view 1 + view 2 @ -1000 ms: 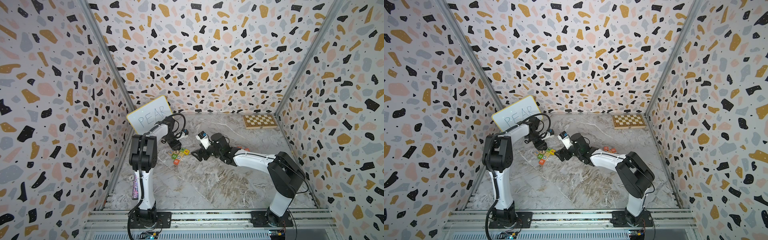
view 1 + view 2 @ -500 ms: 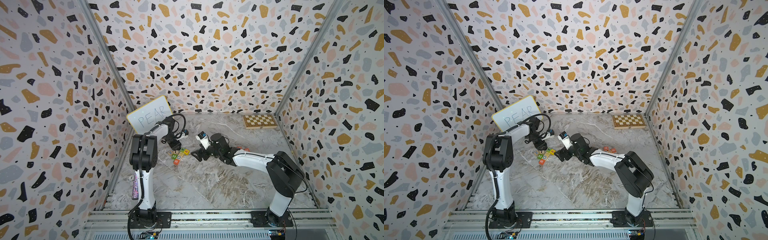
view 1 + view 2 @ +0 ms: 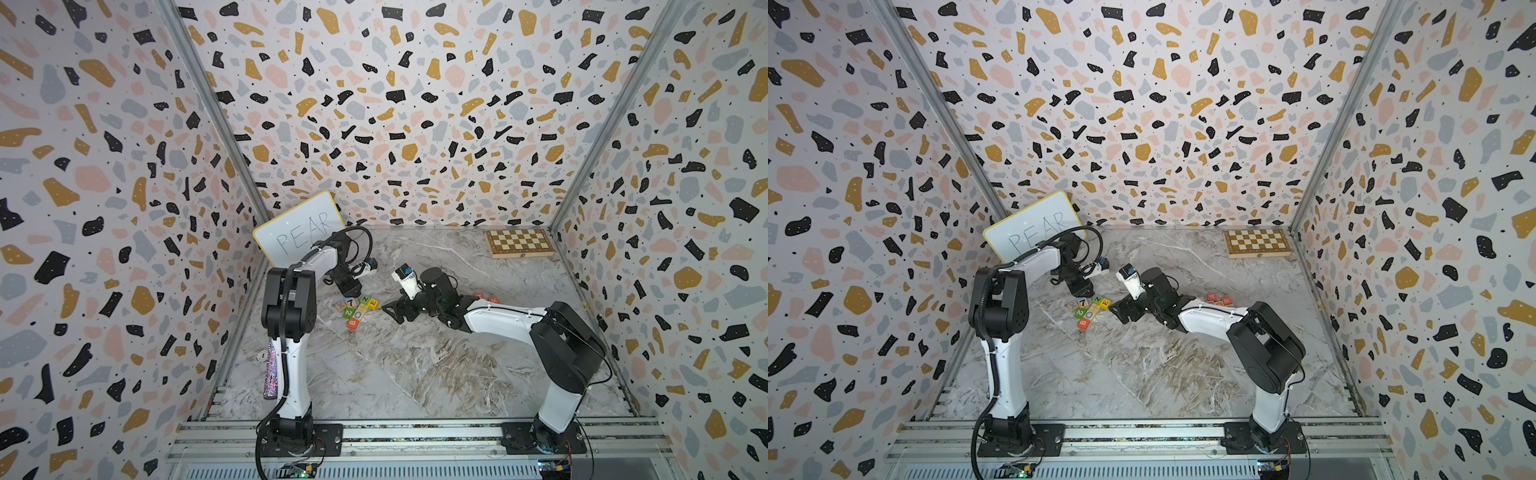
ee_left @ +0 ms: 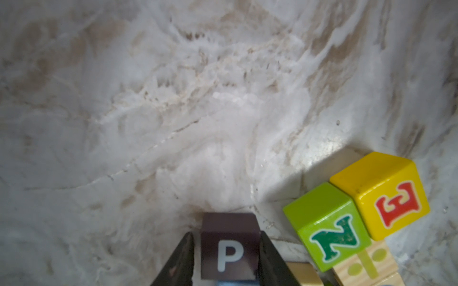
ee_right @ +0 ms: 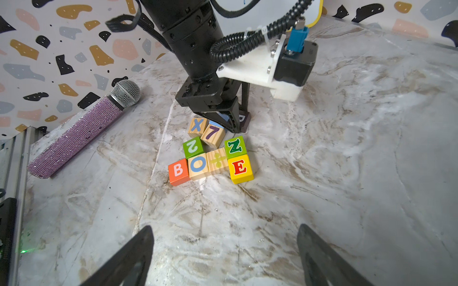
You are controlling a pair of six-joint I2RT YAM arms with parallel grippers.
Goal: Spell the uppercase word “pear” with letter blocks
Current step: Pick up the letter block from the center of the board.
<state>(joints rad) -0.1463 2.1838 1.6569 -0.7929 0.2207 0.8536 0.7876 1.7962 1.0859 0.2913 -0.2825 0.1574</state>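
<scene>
I have the left gripper (image 4: 225,234) down at the floor with the dark P block (image 4: 229,247) between its fingers. The left wrist view gives me the detail. One finger lies against the block, and a thin strip of marble shows between the other finger and the block, so the jaws are narrow but not clamped. In both top views the gripper covers the P completely; I place it at twelve o'clock of the pile of blocks (image 3: 356,311). The right wrist view catches only a dark corner of the P behind a finger.

The yellow E block (image 5: 240,168) rests on the floor at the pile's three o'clock edge, touching the green N block (image 5: 235,146).

The orange-red A block (image 3: 1212,296) and R block (image 3: 1227,299) lie side by side farther out at three o'clock, just behind the right arm. Only the top views show them; neither wrist camera does.

The right gripper (image 5: 223,247) hangs with its jaws wide apart and empty, near the pile at three o'clock. Its camera alone shows me the glittery microphone (image 5: 81,138) plainly; the top left view shows its handle beside the left arm, which hides it in the top right view.
</scene>
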